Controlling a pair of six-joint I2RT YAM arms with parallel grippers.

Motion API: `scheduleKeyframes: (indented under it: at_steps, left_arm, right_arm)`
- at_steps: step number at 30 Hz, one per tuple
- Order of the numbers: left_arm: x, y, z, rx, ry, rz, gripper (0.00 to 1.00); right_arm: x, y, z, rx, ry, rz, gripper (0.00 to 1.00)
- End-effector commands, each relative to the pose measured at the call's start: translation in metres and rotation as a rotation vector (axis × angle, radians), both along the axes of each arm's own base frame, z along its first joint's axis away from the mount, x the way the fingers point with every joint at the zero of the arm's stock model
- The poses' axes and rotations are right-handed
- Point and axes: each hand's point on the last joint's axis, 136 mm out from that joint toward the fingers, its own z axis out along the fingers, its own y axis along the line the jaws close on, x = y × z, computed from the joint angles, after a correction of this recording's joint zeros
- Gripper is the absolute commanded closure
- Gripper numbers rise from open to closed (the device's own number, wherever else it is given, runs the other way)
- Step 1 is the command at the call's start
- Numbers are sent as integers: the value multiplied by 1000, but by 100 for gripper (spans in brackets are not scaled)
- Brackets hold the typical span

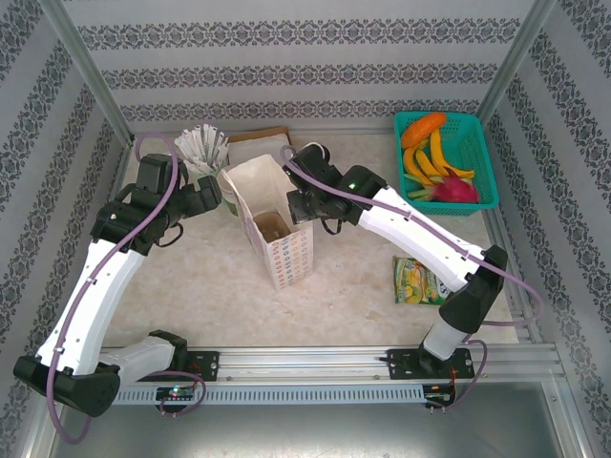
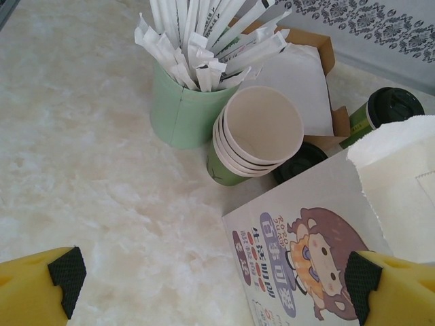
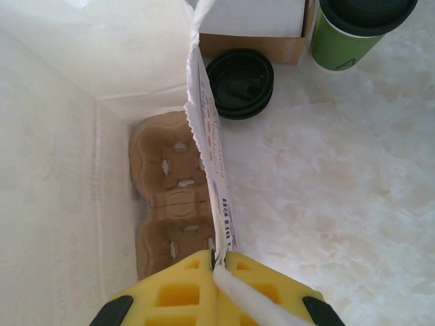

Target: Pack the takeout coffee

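The takeout coffee (image 3: 353,34) is standing upright toward the far edge of the table (image 1: 191,296), just beside the cardboard box (image 3: 251,42) and near the open paper bag (image 2: 319,224). It is likely behaving as a light, thin-walled paper cup: the wall is probably denting under a hard squeeze, the press-on lid may be lifting if pinched, and any contents are making it top-heavy. The best hold appears to be around the green body below the lid rim, with the cup upright. The left gripper (image 2: 212,278) is hovering with its jaws spread wide, touching nothing. The right gripper (image 3: 216,261) is clamping the bag's upper edge, holding it open above the pulp carrier (image 3: 163,204) inside.
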Motion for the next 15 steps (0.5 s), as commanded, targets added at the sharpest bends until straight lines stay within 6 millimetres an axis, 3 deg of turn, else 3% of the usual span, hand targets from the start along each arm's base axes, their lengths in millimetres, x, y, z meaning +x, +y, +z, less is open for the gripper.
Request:
scheduleKeyframes:
  at_steps: [1, 7, 11, 15]
  left_arm:
    - [6, 5, 3, -8, -24, 35, 0]
    - [6, 5, 2, -10, -25, 38, 1]
    - [5, 7, 3, -5, -32, 45, 0]
    - [4, 9, 3, 0, -35, 51, 0]
  right_arm:
    - [-1, 11, 3, 39, 19, -17, 100]
    - [-3, 33, -1, 85, 36, 30, 99]
    - [-1, 33, 0, 75, 32, 26, 97]
    - [-2, 29, 7, 70, 8, 30, 81]
